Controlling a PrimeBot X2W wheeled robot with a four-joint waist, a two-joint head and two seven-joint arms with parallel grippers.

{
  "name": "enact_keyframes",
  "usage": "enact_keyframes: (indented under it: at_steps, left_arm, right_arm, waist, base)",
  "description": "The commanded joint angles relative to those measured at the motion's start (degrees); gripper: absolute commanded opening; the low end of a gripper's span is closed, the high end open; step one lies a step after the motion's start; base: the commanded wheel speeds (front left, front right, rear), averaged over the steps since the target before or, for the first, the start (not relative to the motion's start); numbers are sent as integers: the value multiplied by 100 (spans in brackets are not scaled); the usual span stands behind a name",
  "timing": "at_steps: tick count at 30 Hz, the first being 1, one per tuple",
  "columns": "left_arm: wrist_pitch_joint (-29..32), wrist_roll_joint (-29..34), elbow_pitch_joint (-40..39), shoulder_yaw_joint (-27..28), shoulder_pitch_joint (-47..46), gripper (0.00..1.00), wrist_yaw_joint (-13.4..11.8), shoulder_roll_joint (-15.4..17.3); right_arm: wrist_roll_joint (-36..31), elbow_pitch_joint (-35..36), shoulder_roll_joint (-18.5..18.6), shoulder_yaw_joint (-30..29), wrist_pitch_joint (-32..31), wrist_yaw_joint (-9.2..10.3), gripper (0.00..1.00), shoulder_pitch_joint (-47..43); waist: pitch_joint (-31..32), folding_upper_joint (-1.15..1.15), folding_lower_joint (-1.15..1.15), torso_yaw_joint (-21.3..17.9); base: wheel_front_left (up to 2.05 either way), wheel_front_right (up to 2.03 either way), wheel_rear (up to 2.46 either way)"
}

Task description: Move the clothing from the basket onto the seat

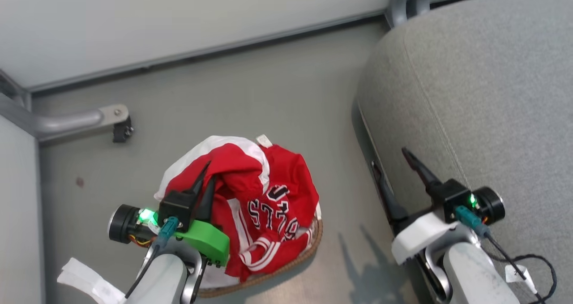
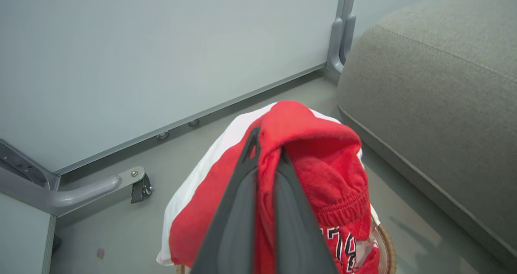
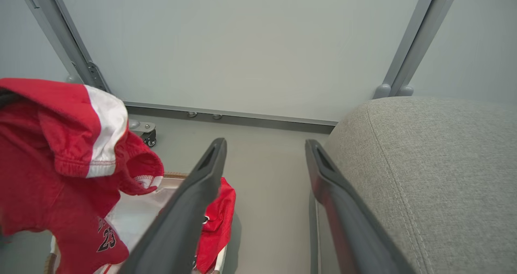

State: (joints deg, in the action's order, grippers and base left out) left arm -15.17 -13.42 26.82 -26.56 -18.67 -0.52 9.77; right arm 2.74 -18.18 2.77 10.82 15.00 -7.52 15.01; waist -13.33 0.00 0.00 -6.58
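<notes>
**Clothing** [image 1: 268, 196]: red, with white trim and black-and-white lettering. It sits at the lower centre of the head view, heaped in and over the basket [image 1: 309, 250], which stands on the floor [image 1: 268, 84]. One red fold with a white panel hangs raised above the heap.

**Left pincer** [image 1: 210, 172]: lower left of the head view. The jaws are narrow and clamped on that raised fold. In the left wrist view the cloth is pinched between the fingers.

**Right pincer** [image 1: 389, 157]: lower right of the head view. The jaws are wide and hold nothing, and the pincer sits at the near edge of the seat.

**Seat** [image 1: 492, 93]: a grey cushion filling the right of the frame, with no garment on it. A strip of floor lies between it and the basket.

**Step in hand (judged):** lift-out of a garment. The grip is made, and most of the held garment hangs above the basket.

**Next move calls for:**
- a rise high enough for the trailing hem to clear the rim;
- a carry rightward over the floor strip to above the cushion;
- release there.

**Hazard:** the lettered garment looks tangled with the held fold and could drag along or tug the basket.
</notes>
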Motion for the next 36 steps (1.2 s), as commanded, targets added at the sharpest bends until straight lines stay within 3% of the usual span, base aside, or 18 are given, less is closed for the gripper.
enact_keyframes:
  at_steps: [1,16,19,27,36]
  left_arm:
    - [2,70,-135,95,138,0,31,-58]
    - [2,249,-1039,672,-101,0,396,-585]
    - [2,272,-1026,649,-169,0,428,-621]
    - [2,206,-976,385,-303,0,504,-670]
    - [2,-187,-1037,-282,-673,0,438,-679]
  right_arm:
    - [-28,-48,28,11,28,6,100,-174]
    - [33,-289,26,200,28,6,100,-903]
    - [27,-378,36,531,27,6,100,-857]
    - [683,-902,38,2161,28,6,100,-215]
    - [1468,-1298,30,3533,28,6,100,988]
  waist:
    - [802,0,0,367]
    - [1324,0,0,638]
    - [1322,0,0,690]
    - [1269,0,0,962]
    - [1052,0,0,1351]
  base:
    - [0,0,0]
    - [0,0,0]
    - [0,0,0]
    - [0,0,0]
    - [0,0,0]
